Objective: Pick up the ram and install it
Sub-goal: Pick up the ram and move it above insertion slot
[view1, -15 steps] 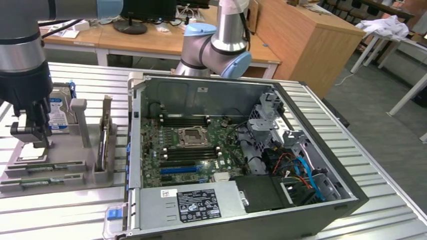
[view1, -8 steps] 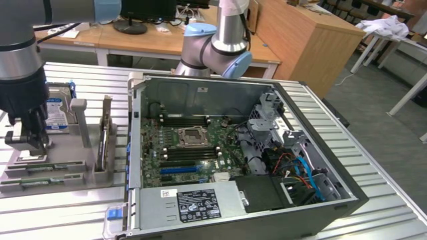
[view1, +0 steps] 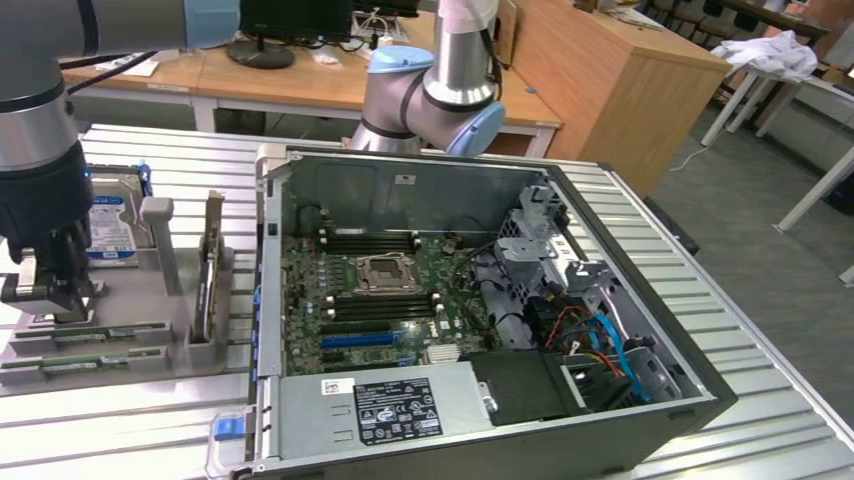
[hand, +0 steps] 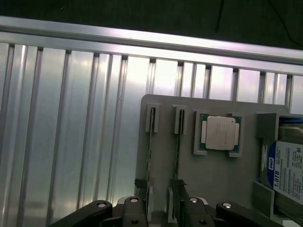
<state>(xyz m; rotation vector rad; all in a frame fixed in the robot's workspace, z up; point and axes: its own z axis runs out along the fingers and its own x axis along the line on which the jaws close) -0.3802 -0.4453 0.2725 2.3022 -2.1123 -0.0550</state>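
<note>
Two ram sticks, thin green boards seen edge-on (hand: 150,146) (hand: 177,146), stand in slots of a grey holder tray (hand: 222,179). In the exterior view they lie at that view's left, ram (view1: 100,330) and ram (view1: 83,363) on the tray (view1: 174,300). My gripper (hand: 160,205) hangs open just above one end of the sticks, one finger (hand: 142,196) beside the first stick and the other close to the second. The gripper (view1: 43,300) holds nothing. The open computer case (view1: 467,300) shows black memory slots (view1: 374,240) around the processor socket.
The tray also carries a processor chip (hand: 219,133), a silver hard drive with a blue label (hand: 289,177) (view1: 112,222) and an upright expansion card (view1: 211,285). The ribbed aluminium table (hand: 61,132) spreads around. A second robot arm (view1: 434,95) stands behind the case.
</note>
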